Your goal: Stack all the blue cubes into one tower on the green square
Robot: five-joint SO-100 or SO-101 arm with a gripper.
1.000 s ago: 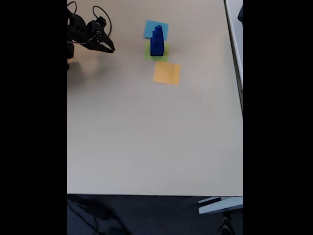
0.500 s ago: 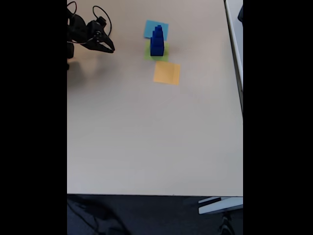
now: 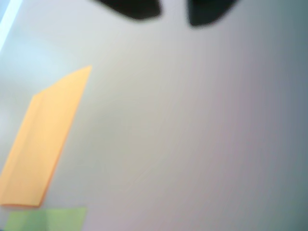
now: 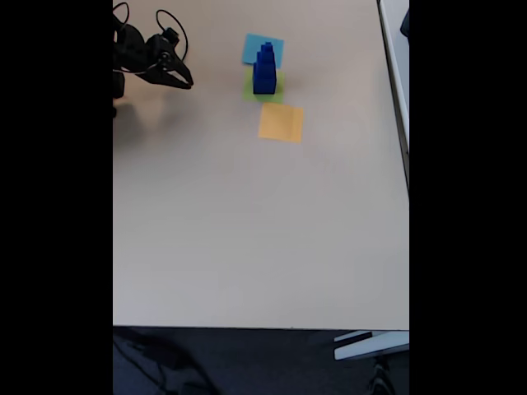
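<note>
Tower (image 4: pixel 263 69) on green square (image 4: pixel 263 88), near the top of the fixed view.

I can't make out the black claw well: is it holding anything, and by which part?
Nothing is held. The black two-finger gripper is off to the left in the fixed view, apart from the dark blue cube tower standing on the yellow-green paper square.

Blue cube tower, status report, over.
Gripper off to the left, holding nothing. Tower stands on the green square. Nothing in the way.

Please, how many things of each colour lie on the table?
Dark blue cubes, stacked as a tower: 3
Green square: 1
Light-blue square: 1
Orange square: 1
Total: 6
</note>
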